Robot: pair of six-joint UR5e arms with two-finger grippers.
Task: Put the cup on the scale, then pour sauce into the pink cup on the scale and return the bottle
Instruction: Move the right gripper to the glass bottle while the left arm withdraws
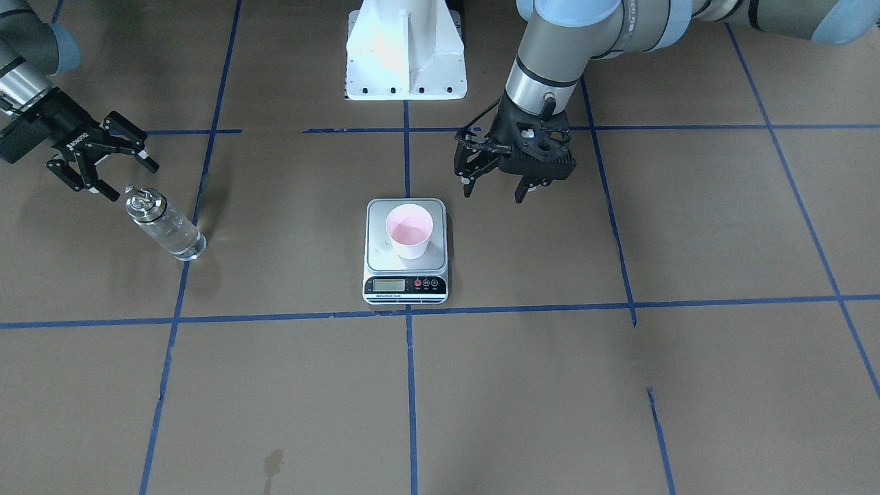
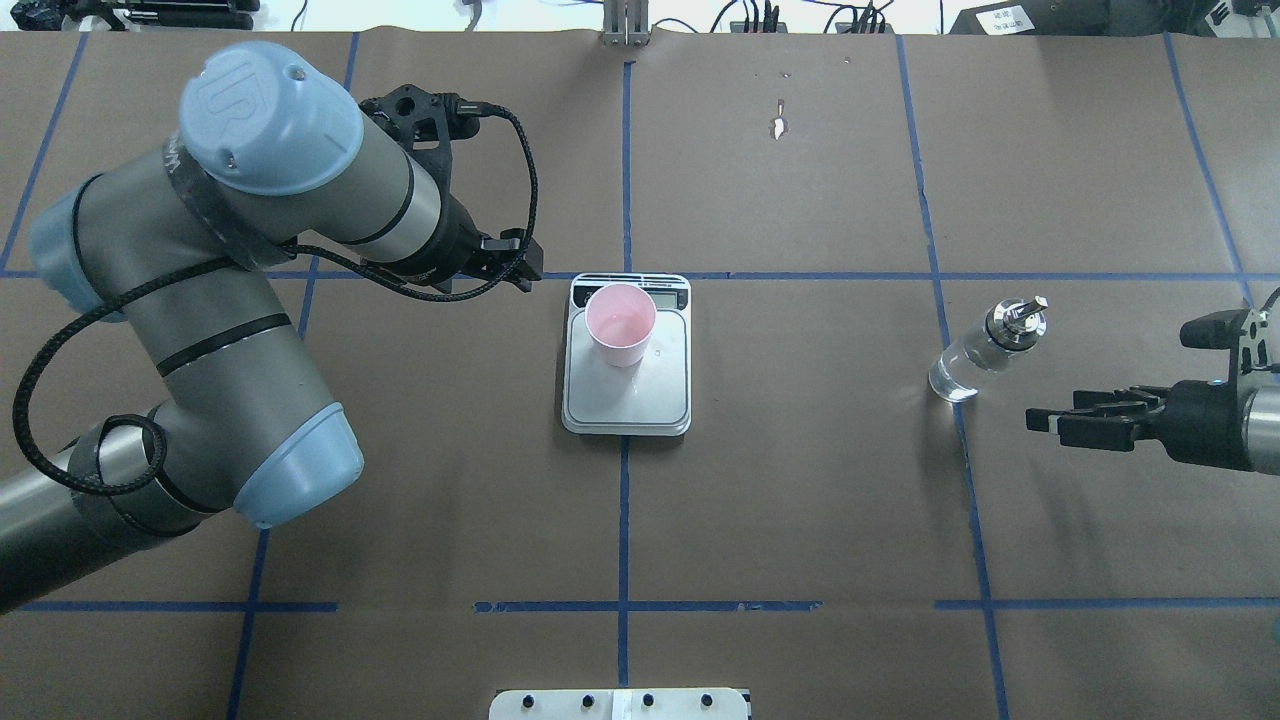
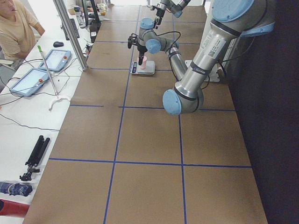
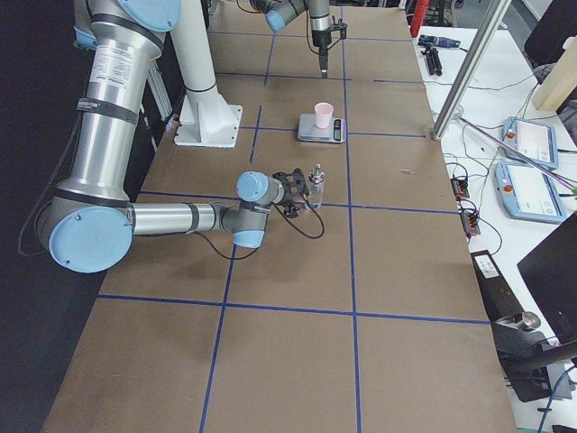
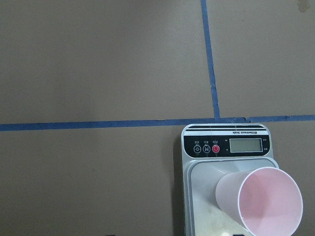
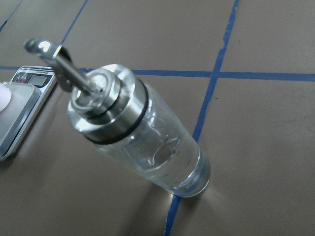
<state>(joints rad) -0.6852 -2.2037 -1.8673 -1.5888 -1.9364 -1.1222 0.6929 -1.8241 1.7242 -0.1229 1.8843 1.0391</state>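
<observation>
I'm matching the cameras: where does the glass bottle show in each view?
Front-facing: bottle at left.
Overhead: bottle at right.
Exterior left: too far to tell.
Exterior right: bottle at centre.
Left wrist: not in it.
Right wrist: bottle fills centre.
Shared landmark: scale.

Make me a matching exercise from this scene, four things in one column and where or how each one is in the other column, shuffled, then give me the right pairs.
Column one:
1. pink cup
2. glass bottle
3. left gripper
4. right gripper

Column two:
A. open and empty, close to the glass bottle
B. upright on the scale
C. standing on a blue tape line
D. open and empty, near the scale

Pairs: 1-B, 2-C, 3-D, 4-A
</observation>
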